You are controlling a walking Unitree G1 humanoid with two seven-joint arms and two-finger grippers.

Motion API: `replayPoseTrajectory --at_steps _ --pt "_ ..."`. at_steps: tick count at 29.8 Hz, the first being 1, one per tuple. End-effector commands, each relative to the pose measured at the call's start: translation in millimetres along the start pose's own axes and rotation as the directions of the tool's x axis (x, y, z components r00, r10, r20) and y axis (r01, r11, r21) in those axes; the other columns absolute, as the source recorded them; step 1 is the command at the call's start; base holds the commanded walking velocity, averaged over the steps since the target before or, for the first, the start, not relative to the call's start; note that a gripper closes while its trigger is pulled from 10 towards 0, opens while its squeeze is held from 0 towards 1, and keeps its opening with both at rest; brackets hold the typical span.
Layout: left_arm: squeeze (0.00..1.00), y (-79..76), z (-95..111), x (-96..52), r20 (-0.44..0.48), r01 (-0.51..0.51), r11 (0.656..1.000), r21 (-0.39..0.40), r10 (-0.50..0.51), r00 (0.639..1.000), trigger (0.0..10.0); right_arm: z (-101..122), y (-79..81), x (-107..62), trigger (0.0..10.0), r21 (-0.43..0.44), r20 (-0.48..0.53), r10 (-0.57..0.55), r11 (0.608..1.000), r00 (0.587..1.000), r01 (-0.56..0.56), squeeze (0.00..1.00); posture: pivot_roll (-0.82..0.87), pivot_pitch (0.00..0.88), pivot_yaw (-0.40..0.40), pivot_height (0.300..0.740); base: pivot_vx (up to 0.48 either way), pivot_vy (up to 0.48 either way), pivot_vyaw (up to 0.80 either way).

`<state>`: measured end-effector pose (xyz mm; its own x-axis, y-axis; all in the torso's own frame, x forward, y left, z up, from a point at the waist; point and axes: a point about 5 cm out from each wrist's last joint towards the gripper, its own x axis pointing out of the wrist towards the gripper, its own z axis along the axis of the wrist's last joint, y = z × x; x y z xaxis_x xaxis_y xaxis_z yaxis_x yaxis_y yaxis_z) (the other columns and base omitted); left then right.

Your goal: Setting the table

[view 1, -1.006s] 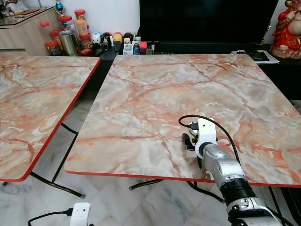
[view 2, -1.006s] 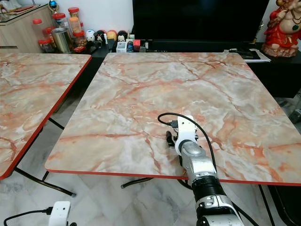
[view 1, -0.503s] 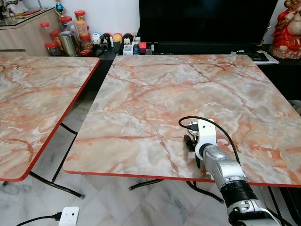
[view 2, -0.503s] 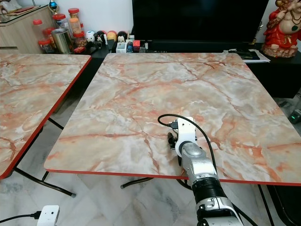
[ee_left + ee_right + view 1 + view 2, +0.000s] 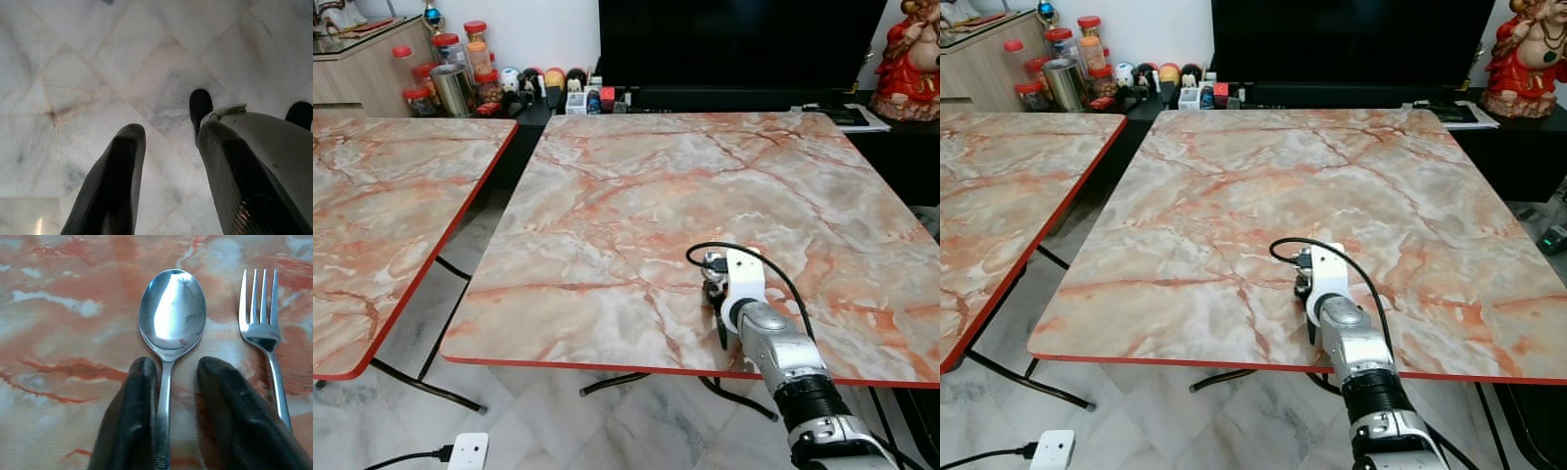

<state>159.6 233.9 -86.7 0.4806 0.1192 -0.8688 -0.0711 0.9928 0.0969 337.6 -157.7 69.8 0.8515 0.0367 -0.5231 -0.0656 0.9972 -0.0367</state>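
Left eye view first: the right arm reaches up from the lower right of the frame onto the marble-patterned table (image 5: 636, 186), its right gripper (image 5: 714, 292) low at the near edge, lower right of centre. A black cable (image 5: 744, 250) loops over the white wrist housing, which hides the fingers from this angle. A second marble table (image 5: 382, 206) fills the left of the frame, and jars (image 5: 450, 69) crowd the upper left beside a dark television (image 5: 734, 44).

Right eye view shows the same layout, with a red figurine (image 5: 1523, 54) in the upper right corner and the left arm's white wrist housing at the lower left.

Left wrist view looks down at pale marble floor tiles (image 5: 98, 73); the left gripper (image 5: 168, 166) hangs idle with its fingers parted and nothing between them.

Right wrist view gives the reason for the low reach: a spoon (image 5: 171, 318) lies flat on the table, bowl up, in the centre of the frame, with a fork (image 5: 261, 323) just beside it at the right, parallel, as a place setting would have them. The two black fingers (image 5: 132, 416) sit either side of the spoon's handle, the left one touching it, the other a little off. I judge the spoon is being set down or nudged straight; whether it is firmly pinched, I cannot tell.
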Motion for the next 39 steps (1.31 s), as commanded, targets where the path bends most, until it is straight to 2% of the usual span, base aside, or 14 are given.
replayPoseTrajectory --at_steps 1,20,23,24,25,26,33,39 --pt "0.0 1.5 -2.7 -0.3 -0.017 -0.002 1.0 0.002 0.002 1.0 10.0 -3.5 4.8 -0.6 0.0 -0.008 -0.008 0.019 1.0 1.0 -0.019 0.0 0.02 0.0 0.017 0.74 0.0 0.0 0.0" --pt "0.0 1.0 -3.8 -0.2 -0.031 -0.002 1.0 0.015 0.002 1.0 10.0 -2.2 5.4 -0.4 0.0 -0.019 0.008 0.027 0.999 1.0 -0.027 0.0 0.02 0.0 0.016 0.74 0.0 0.0 0.0" --pt "0.0 1.8 -2.9 -0.3 -0.022 -0.011 1.0 0.018 0.011 1.0 10.0 0.0 6.4 -0.5 0.0 -0.017 0.036 0.033 0.999 0.999 -0.032 0.0 0.03 0.0 0.016 0.74 0.0 0.0 0.0" --pt "0.0 2.8 -2.7 -0.3 -0.021 -0.016 1.0 0.018 0.017 1.0 10.0 4.9 7.9 -1.0 0.0 -0.011 0.074 0.041 0.999 0.996 -0.04 0.0 0.02 0.0 0.017 0.74 0.0 0.0 0.0" --pt "0.0 3.1 -2.7 -0.4 -0.021 -0.017 1.0 0.017 0.018 1.0 10.0 7.8 8.2 -1.6 1.1 -0.01 0.096 0.04 0.999 0.995 -0.04 0.0 0.02 0.0 0.017 0.74 0.0 0.0 0.0" --pt "0.0 3.6 -2.7 -0.4 -0.021 -0.019 1.0 0.018 0.019 1.0 10.0 13.0 7.7 -2.4 10.0 -0.011 0.136 0.031 0.999 0.99 -0.03 0.0 0.03 0.0 0.019 0.74 0.0 0.0 0.0" --pt "0.0 2.7 -3.0 -0.3 -0.027 -0.011 1.0 0.01 0.011 1.0 10.0 46.2 6.6 -10.6 10.0 0.001 0.358 0.015 1.0 0.934 -0.016 0.0 0.03 0.0 0.017 0.74 0.0 0.11 0.0" --pt "0.0 1.3 -3.8 -0.2 -0.03 -0.01 1.0 0.012 0.01 1.0 10.0 49.8 3.4 -11.4 10.0 0.013 0.389 -0.004 1.0 0.921 -0.002 0.0 0.04 0.0 0.016 0.74 0.0 0.48 0.0"
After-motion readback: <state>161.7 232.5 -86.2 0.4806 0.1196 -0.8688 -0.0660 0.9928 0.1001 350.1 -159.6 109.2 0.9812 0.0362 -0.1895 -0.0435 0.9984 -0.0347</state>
